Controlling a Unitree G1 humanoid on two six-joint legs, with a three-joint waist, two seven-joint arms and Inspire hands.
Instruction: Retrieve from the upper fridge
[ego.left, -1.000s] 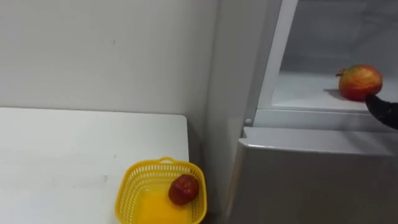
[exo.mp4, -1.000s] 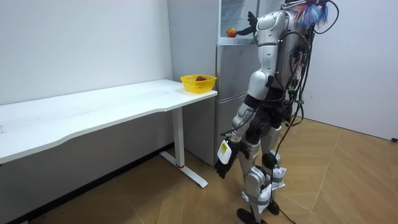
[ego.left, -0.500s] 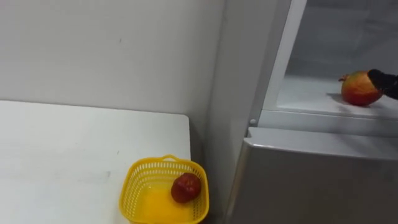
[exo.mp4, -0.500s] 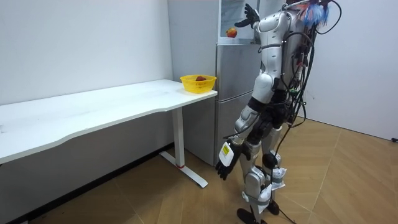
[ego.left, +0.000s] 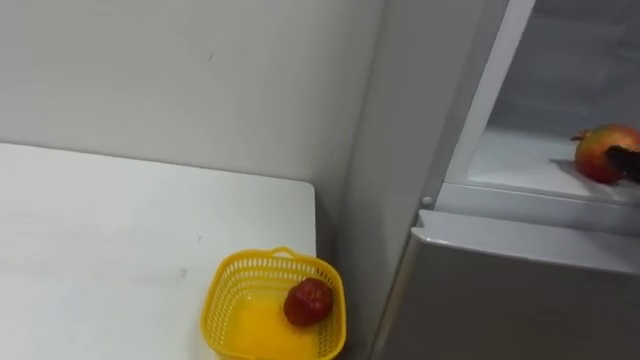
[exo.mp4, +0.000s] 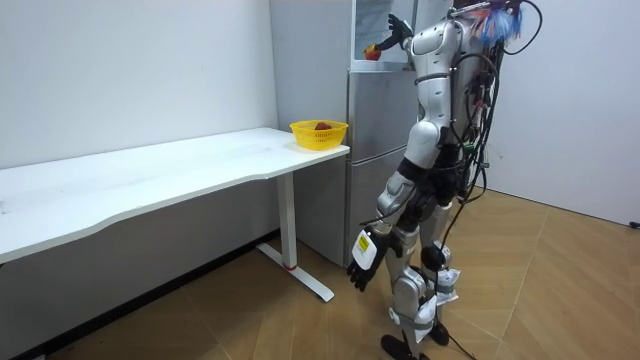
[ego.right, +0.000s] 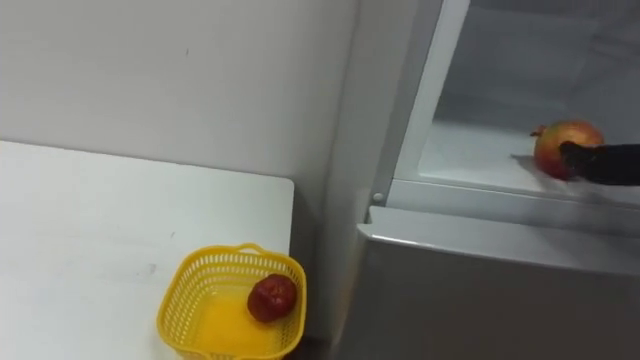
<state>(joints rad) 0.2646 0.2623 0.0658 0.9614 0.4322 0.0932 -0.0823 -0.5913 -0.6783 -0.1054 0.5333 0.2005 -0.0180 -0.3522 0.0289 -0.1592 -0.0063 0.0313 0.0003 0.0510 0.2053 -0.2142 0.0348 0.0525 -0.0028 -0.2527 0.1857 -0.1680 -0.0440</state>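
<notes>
Nearest of all, down in the room view, the left hand hangs loose and idle beside the robot's thigh as it stands square to the fridge. On the white surface, the yellow basket sits at the corner beside the fridge, with one dark red fruit in it.

Up past the shut lower door, the upper compartment is open. There is the target, a red-and-yellow fruit, sitting near the front edge of the white shelf.

And now contact! The right hand is laid against the fruit's right front, fingers stretched out and not wrapped round it, as far as I can judge. A second ago that hand was low and short of the fruit, and half a second ago it was up at the top right.

The whole view has slid sideways too, but that is the head moving. The fruit hasn't budged from its spot on the shelf.

So the reach looks finished, with closing and lifting out still to come.
</notes>
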